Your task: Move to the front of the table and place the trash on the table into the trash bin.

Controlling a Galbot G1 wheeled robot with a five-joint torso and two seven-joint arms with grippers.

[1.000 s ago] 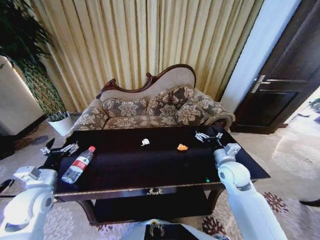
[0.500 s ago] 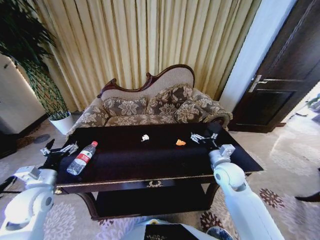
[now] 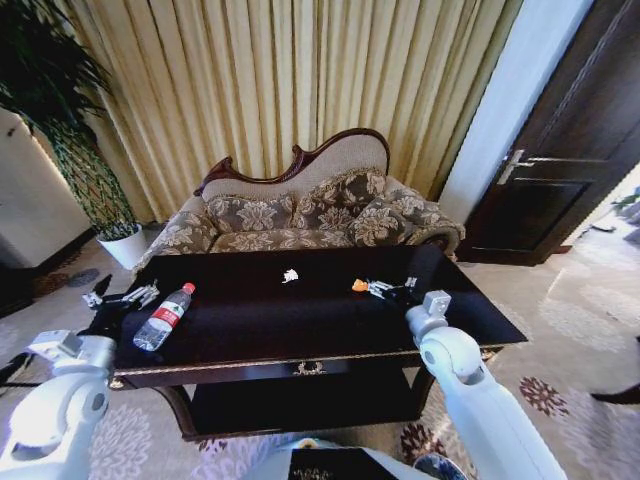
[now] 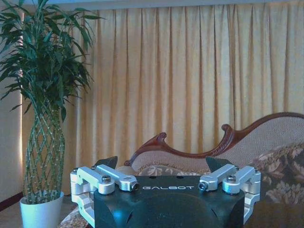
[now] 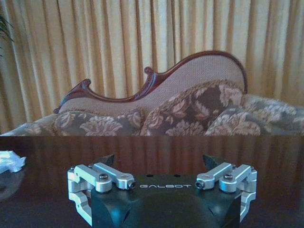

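Observation:
The dark glossy table (image 3: 300, 320) stretches across the head view in front of me. On its left end lies the clear bottle (image 3: 165, 317) with a red cap. A white crumpled scrap (image 3: 290, 275) (image 5: 9, 161) rests near the far edge, and a small orange scrap (image 3: 358, 285) lies right of it. My right gripper (image 3: 378, 290) (image 5: 159, 160) hovers open low over the tabletop, its fingertips right beside the orange scrap. My left gripper (image 3: 122, 300) (image 4: 162, 164) hangs open at the table's left end, just left of the bottle. The trash bin's rim shows at the bottom edge of the head view, just right of centre.
A patterned sofa (image 3: 310, 215) stands right behind the table, with curtains (image 3: 300, 80) behind it. A white plant pot (image 3: 122, 245) sits on the floor at far left. A dark door (image 3: 570, 150) is at right. Patterned carpet (image 3: 570, 330) lies open right of the table.
The camera has shifted a little since the first frame. My right gripper has slid left over the tabletop, up to the orange scrap. The left arm and the trash have stayed put.

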